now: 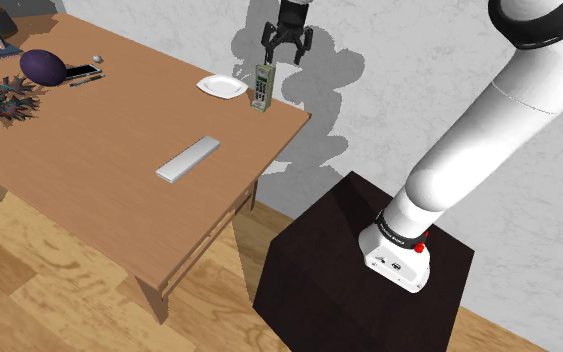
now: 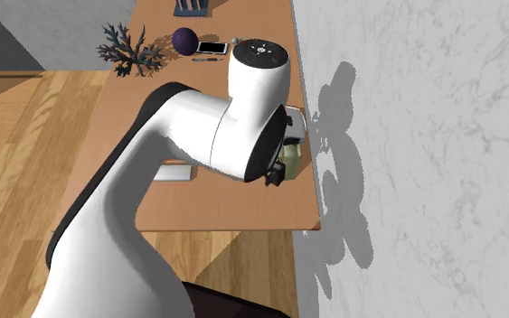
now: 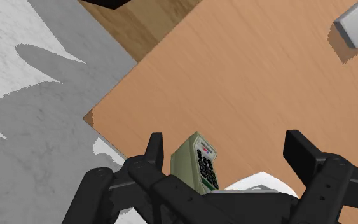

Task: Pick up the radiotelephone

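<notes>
Now: fingers [image 3: 301, 149] spread wide around the phone [image 1: 262, 87] at the surface's corner

In the wrist view the phone's [image 3: 199, 162] upper end is hidden behind the black base of the fingers. Just its grey-green lower part and dark keypad show. In the second exterior view the white arm [image 2: 243, 117] covers nearly all of it, leaving a green sliver [image 2: 290, 155] at the arm's edge. How far down the fingers [image 1: 267, 52] reach is hard to judge: the shoulder view puts their tips just above the phone's top.

The phone stands upright on the brown surface [image 1: 99, 170], between the released fingers and closer to one than the other. It appears to touch neither.

The surface's corner lies just past the fingers, and the grey wall [image 1: 419, 60] stands close behind them. Away from the wall, bare surface runs on.

A white plate [image 1: 221, 86] sits just beside the phone, on the side of the farther finger, and is partly cut off in the wrist view. A grey bar [image 1: 188, 159] lies well apart. A purple ball [image 1: 43, 66] and a feathery plant [image 1: 4, 98] sit at the far end.
</notes>
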Available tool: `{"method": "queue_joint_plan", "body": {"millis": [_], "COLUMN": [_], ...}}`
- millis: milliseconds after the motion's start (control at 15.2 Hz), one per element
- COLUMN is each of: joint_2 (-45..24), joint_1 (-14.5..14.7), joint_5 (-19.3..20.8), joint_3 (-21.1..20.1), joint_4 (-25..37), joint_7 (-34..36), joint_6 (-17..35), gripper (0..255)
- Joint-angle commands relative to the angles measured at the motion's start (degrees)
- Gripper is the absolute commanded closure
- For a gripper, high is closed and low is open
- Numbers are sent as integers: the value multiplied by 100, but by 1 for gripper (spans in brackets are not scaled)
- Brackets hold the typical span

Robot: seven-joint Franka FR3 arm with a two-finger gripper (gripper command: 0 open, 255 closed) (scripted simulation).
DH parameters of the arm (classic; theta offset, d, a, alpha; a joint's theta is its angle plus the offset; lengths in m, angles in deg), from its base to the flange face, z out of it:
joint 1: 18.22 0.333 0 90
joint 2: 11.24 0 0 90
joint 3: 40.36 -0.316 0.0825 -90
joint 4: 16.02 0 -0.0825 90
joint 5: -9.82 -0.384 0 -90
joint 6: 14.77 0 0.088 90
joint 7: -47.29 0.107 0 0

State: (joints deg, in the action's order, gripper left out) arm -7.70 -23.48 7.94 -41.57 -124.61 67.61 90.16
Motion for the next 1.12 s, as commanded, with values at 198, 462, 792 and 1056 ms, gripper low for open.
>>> {"method": "queue_joint_plan", "body": {"millis": [198,462,792,1056], "joint_2": [-1267,-2288,-2677,-2706], "joint_1": [-100,-198,-242,-238], "joint_5": [-113,-247,-307,-313], "joint_3": [103,217,257,256], "joint_4": [1310,2507,2764,2500], "joint_7": [620,1061,1199,1178], "joint_6": [-179,-460,-367,-75], "gripper": [0,0,0,0]}}
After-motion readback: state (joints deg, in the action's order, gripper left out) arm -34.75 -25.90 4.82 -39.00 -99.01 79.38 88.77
